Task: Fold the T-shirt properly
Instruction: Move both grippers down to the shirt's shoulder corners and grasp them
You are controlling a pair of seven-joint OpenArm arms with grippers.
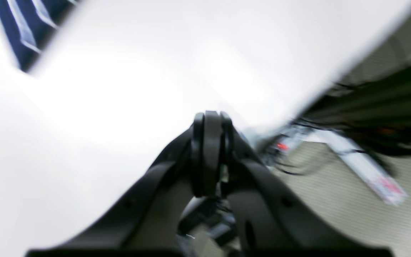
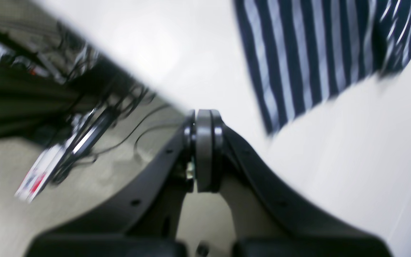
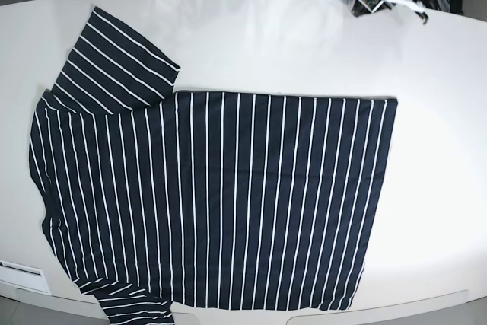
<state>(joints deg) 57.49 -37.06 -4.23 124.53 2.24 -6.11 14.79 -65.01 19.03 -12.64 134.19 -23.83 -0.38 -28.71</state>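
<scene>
The T-shirt [image 3: 221, 195], dark navy with thin white stripes, lies spread flat on the white table [image 3: 304, 43]. One sleeve [image 3: 118, 62] points to the far left, and another reaches the near edge. My left gripper [image 1: 211, 117] is shut on nothing and hovers over the table's far edge; only a corner of the T-shirt [image 1: 27, 28] shows at the upper left of its view. My right gripper [image 2: 203, 117] is also shut and empty, above the far edge, with a striped part of the T-shirt [image 2: 316, 53] to its upper right. Both arms sit at the back of the table, apart from the cloth.
Beyond the table's far edge the floor carries tangled black cables and a white power strip [image 1: 366, 167], also seen as the power strip [image 2: 48, 167] from the other wrist. A white strip [image 3: 23, 275] lies at the table's near left edge.
</scene>
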